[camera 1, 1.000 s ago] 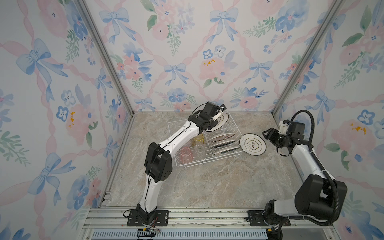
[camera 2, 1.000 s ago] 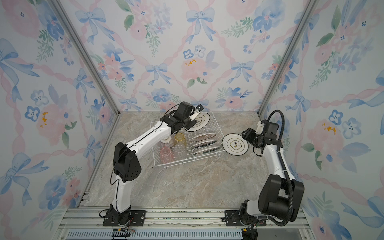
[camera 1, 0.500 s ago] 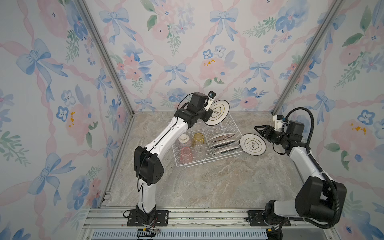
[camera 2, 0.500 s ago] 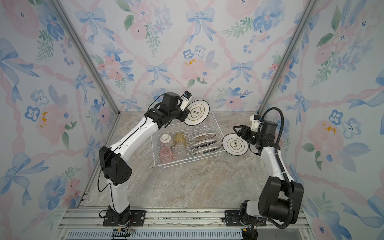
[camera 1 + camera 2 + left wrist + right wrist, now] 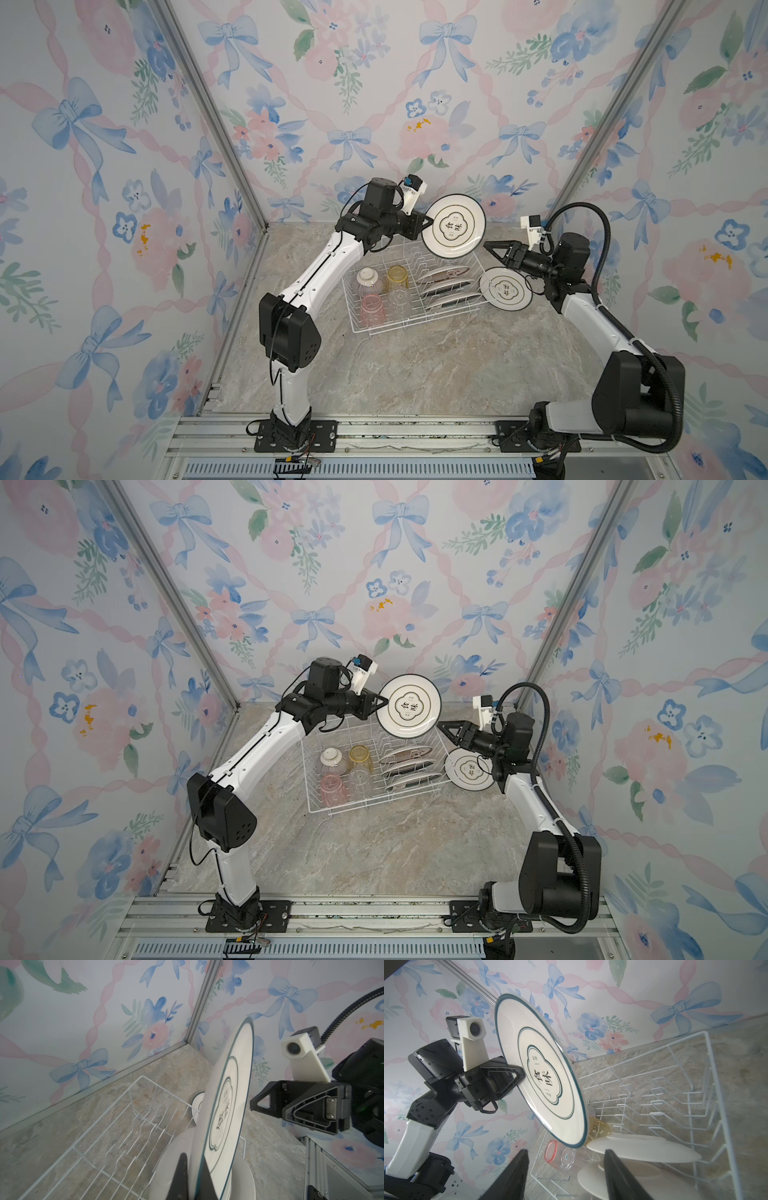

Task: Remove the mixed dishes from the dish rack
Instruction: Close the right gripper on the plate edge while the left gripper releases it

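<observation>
Student: Plate (image 5: pixel 454 226) position?
Tutor: Upright in the air above the dish rack (image 5: pixel 415 322), rim pinched by the left hand (image 5: pixel 426 221).
Student: Right hand (image 5: pixel 491 248)?
Tutor: Fingers spread, empty, just beside the held plate's edge; a second plate (image 5: pixel 505 289) rests on the worktop (image 5: pixel 415 365) beside the rack.

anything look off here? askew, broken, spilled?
Nothing broken or spilled. The dish rack sits rotated against the table edges. The left tool pinches the lifted plate by its rim alone, above the rack, with the right tool open beside it. A second plate lies flat on the table by the rack.
</observation>
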Motion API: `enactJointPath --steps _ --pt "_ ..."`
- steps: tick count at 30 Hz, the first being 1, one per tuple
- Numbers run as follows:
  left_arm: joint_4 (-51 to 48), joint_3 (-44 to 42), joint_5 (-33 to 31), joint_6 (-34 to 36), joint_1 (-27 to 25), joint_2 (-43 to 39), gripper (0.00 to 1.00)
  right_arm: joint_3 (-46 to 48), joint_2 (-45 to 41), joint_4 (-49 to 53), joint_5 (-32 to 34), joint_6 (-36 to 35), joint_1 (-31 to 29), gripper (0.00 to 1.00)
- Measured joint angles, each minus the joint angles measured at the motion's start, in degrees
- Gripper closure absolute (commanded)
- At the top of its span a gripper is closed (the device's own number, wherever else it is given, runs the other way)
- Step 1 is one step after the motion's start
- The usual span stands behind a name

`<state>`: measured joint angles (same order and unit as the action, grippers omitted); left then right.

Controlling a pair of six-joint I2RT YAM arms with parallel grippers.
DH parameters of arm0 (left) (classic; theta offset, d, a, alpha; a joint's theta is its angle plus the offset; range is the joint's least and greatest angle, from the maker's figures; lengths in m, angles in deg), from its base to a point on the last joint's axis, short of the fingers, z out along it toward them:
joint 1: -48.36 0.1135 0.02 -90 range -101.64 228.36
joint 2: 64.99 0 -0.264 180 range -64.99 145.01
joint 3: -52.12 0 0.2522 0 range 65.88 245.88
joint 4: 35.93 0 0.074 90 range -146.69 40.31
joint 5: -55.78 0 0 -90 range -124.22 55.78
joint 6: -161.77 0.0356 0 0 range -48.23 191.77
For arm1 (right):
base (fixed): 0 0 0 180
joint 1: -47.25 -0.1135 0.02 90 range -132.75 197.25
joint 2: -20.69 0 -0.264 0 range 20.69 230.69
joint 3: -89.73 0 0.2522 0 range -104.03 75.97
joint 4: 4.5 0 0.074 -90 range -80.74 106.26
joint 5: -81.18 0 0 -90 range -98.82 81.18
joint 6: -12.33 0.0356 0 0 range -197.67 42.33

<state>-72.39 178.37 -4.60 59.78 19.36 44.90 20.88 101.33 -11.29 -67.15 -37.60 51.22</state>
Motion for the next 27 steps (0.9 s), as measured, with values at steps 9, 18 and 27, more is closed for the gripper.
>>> enactJointPath --steps 9,18,27 --pt "5.53 -1.77 8.41 -6.10 -0.02 1.51 1.00 0.04 2.32 -9.05 0.00 6.05 -1.16 0.48" --pt "8.85 -2.34 11.19 -12.13 -0.39 3.96 1.00 1.07 5.27 -17.62 0.44 9.97 -1.81 1.00" --pt "10.99 -3.67 11.61 -11.13 -1.29 4.24 0.65 1.16 5.22 -18.21 0.72 12.37 -1.33 1.00"
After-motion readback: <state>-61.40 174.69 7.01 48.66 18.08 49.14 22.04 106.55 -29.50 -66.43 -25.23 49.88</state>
